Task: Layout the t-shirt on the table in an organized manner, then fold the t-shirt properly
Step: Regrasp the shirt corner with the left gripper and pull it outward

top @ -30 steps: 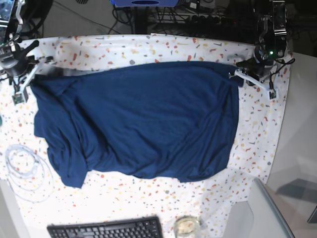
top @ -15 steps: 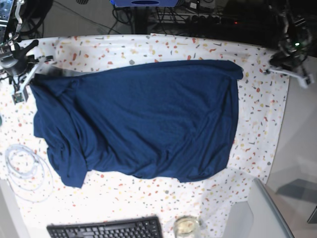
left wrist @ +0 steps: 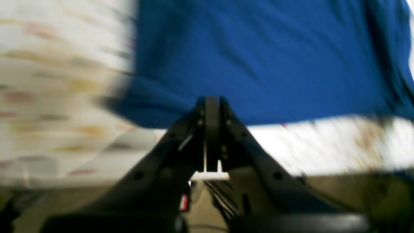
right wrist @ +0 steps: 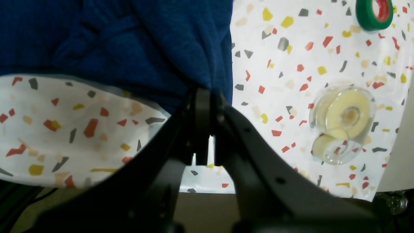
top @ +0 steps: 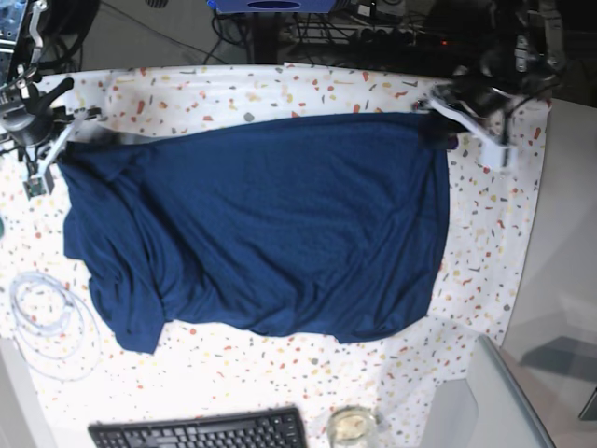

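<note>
The dark navy t-shirt (top: 270, 224) lies spread across the speckled table (top: 280, 89), rumpled along its left and lower edges. At the shirt's top-left corner my right gripper (top: 67, 147) stays raised. In the right wrist view its jaws (right wrist: 203, 94) are shut, with folds of the t-shirt (right wrist: 145, 42) gathering into the tips. My left gripper (top: 437, 107) hovers at the shirt's top-right corner. The left wrist view is blurred and shows the left gripper (left wrist: 212, 102) shut in front of the t-shirt (left wrist: 258, 58) hem, with no cloth seen between the fingers.
A clear tape dispenser (right wrist: 343, 121) and a green tape roll (right wrist: 375, 11) lie on the table beside the right gripper. A white cable coil (top: 47, 322) sits at the left, with a keyboard (top: 201, 429) and a small jar (top: 352, 425) along the front edge.
The left arm swung away to the right off the shirt's corner, then came back to that corner, a little higher up. The right arm and the shirt stayed put.
</note>
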Robot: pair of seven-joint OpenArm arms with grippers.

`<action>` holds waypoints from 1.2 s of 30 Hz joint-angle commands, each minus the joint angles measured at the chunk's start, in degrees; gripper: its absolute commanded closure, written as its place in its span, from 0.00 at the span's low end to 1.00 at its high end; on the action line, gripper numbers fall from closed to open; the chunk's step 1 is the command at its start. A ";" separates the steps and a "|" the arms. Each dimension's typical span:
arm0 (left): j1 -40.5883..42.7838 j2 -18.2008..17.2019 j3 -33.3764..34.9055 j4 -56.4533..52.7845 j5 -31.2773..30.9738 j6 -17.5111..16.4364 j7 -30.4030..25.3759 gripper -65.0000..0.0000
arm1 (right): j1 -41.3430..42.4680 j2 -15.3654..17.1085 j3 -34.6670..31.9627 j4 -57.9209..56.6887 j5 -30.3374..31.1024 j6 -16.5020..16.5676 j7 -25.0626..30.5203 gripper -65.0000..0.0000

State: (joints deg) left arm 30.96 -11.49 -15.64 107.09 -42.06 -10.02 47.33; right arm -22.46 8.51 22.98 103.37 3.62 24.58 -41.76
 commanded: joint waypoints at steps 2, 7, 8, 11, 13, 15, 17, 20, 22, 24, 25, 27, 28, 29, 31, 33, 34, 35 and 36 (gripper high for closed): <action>0.12 -0.78 1.53 1.18 -0.09 -0.22 -1.05 0.94 | 0.00 0.59 0.18 0.76 0.12 -0.09 0.83 1.00; 0.12 -0.78 1.53 0.82 0.00 0.13 -1.40 0.41 | -0.27 0.59 0.18 0.76 0.12 -0.09 0.83 1.00; 0.20 -0.95 0.83 0.74 0.35 0.13 -2.36 0.34 | -0.27 0.59 0.18 0.76 0.12 -0.09 0.83 1.00; 0.56 -0.78 0.12 -0.93 7.03 0.13 -7.99 0.28 | -0.27 0.59 0.18 0.76 0.12 -0.09 0.83 1.00; 0.56 -0.69 0.83 -2.96 12.83 0.13 -11.07 0.28 | -0.27 0.59 0.18 0.76 0.12 -0.09 0.83 1.00; 0.47 0.01 1.44 -5.33 17.32 0.13 -13.88 0.28 | -0.27 0.59 0.18 0.76 0.12 -0.09 0.83 1.00; 0.38 1.07 0.91 -7.62 20.22 0.13 -15.90 0.29 | -0.27 0.59 0.18 0.76 0.12 -0.09 0.83 1.00; 0.20 1.16 0.91 -10.87 22.77 0.13 -18.54 0.39 | -0.27 0.59 0.18 0.76 0.12 -0.09 0.83 1.00; 0.20 1.16 0.91 -12.36 23.65 0.13 -20.83 0.49 | -0.27 0.59 0.18 0.76 0.12 -0.09 0.83 1.00; 0.20 1.16 0.91 -13.24 23.91 0.13 -22.32 0.57 | -0.27 0.59 0.18 0.76 0.12 -0.09 0.83 1.00; 0.20 1.16 0.91 -13.33 23.91 0.13 -22.85 0.60 | -0.18 0.59 0.18 0.76 0.12 -0.09 0.83 1.00; 0.20 0.98 0.83 -13.24 23.91 0.13 -23.11 0.63 | -0.18 0.59 0.27 0.76 0.12 -0.09 0.83 1.00; 0.20 0.89 0.74 -13.24 23.91 0.13 -23.11 0.63 | -0.18 0.59 0.27 0.76 0.12 -0.09 0.75 1.00; 0.20 0.89 -0.14 -13.24 23.91 0.13 -23.11 0.62 | -0.09 0.59 0.27 0.76 0.12 -0.09 0.75 1.00; 0.12 0.98 -2.16 -13.51 23.91 0.13 -23.11 0.62 | -0.09 0.59 0.27 0.76 0.12 -0.09 0.75 1.00; 0.03 0.98 -3.31 -13.51 23.91 0.13 -23.11 0.62 | -0.09 0.59 0.27 0.76 0.12 -0.09 0.75 1.00; 0.03 0.89 -4.01 -13.51 23.91 0.04 -23.11 0.59 | 0.00 0.59 0.27 0.76 0.12 -0.09 0.75 1.00; 0.03 0.89 -4.54 -13.51 24.00 -0.04 -23.11 0.56 | 0.00 0.59 0.27 0.76 0.12 -0.09 0.75 1.00; 0.03 0.89 -4.98 -13.51 24.00 -0.04 -23.11 0.51 | 0.00 0.59 0.27 0.76 0.12 -0.09 0.75 1.00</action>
State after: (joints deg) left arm 30.74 -10.17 -20.27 92.77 -18.02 -9.74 25.43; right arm -22.72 8.34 22.98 103.37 3.81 24.58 -41.76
